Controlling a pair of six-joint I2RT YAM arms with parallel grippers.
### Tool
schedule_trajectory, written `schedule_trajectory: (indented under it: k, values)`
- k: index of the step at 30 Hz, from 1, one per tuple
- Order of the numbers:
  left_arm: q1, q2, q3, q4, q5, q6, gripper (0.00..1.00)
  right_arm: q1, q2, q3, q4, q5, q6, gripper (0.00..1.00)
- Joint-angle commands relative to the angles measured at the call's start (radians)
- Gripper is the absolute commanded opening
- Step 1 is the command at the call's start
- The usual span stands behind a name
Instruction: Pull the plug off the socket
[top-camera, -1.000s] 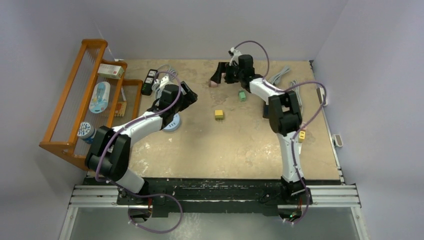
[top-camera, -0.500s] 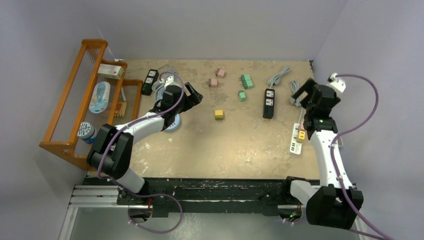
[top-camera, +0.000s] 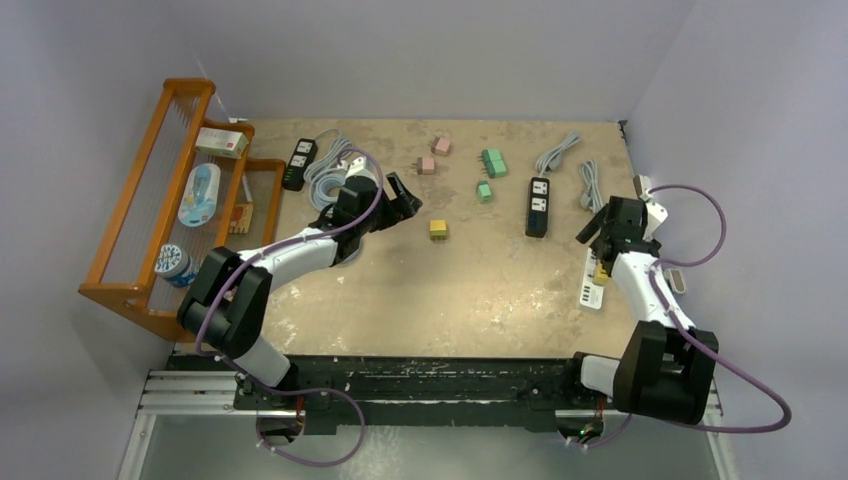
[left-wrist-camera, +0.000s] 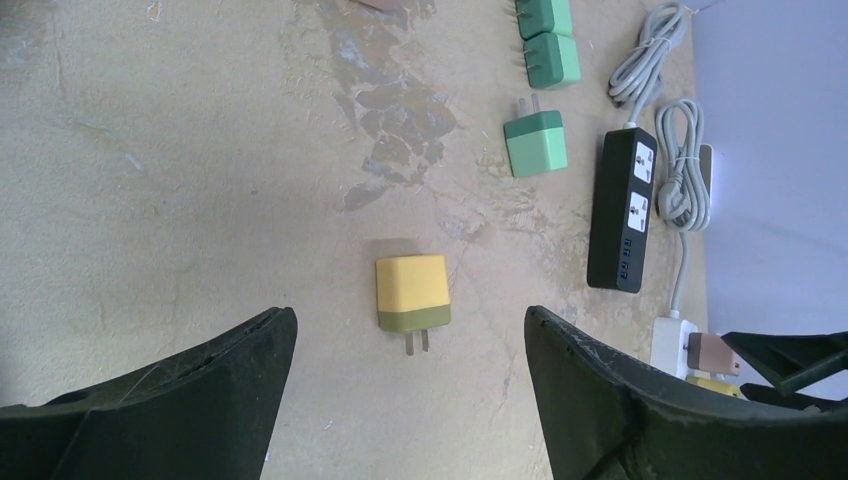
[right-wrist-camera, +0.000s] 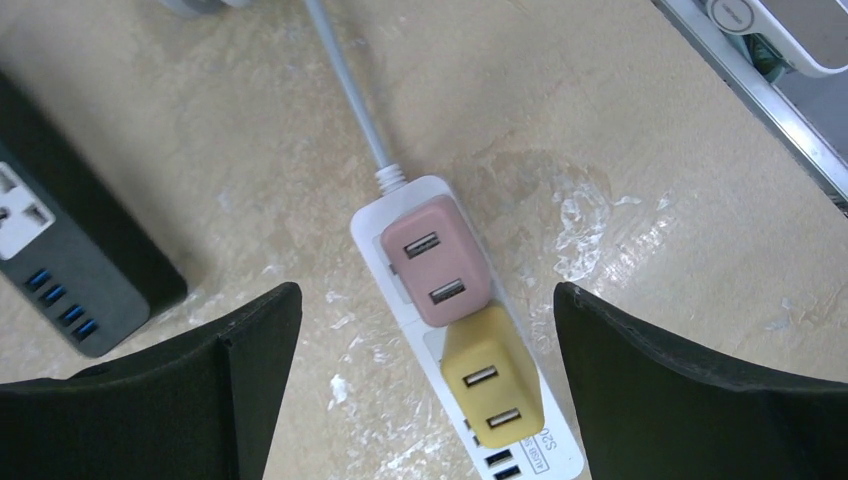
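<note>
Swung rightward, our right gripper lines up, jaws wide, over the pink plug; next we lower and clamp.

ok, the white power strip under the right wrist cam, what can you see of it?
The white power strip lies flat on the table, plastic-looking with rounded corners, a grey cord leaving one end. A pink USB plug and a yellow USB plug sit plugged in, end to end; USB ports show beyond them. The right gripper hangs open above it.
</note>
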Motion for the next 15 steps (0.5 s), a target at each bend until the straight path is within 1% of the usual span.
schedule_trajectory:
  k: [1, 10, 13, 15]
  values:
    - [-0.006, -0.022, -0.006, 0.046, 0.014, 0.03, 0.84, -0.009, 0.041, -0.016, 0.062, 0.089, 0.055, 0.94]
    - [-0.011, -0.019, 0.004, 0.03, 0.012, 0.042, 0.84, -0.015, 0.132, 0.014, 0.145, 0.074, 0.064, 0.89]
    - [-0.012, -0.007, 0.002, 0.032, 0.011, 0.045, 0.84, -0.015, 0.175, 0.006, 0.169, 0.031, 0.074, 0.88]
    - [-0.022, 0.008, 0.002, 0.039, 0.007, 0.05, 0.84, -0.015, 0.204, 0.005, 0.179, -0.009, 0.088, 0.84]
